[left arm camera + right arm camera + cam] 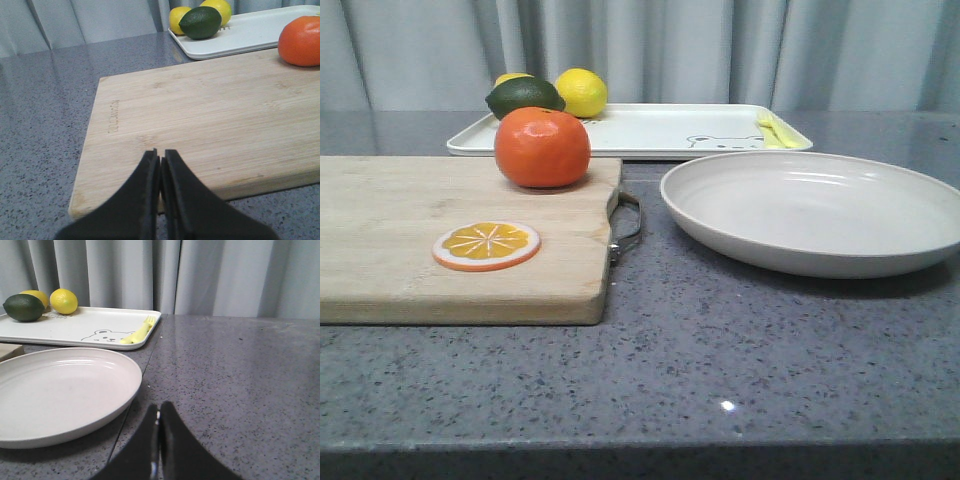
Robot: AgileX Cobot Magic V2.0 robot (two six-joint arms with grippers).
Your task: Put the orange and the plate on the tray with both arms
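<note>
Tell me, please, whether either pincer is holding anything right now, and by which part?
Nothing is held. The left pincer and right pincer are both shut on nothing; the orange and plate lie untouched.

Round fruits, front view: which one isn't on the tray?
The orange. It sits on the wooden cutting board, while the two lemons and the dark green lime lie at the tray's far left end.
</note>
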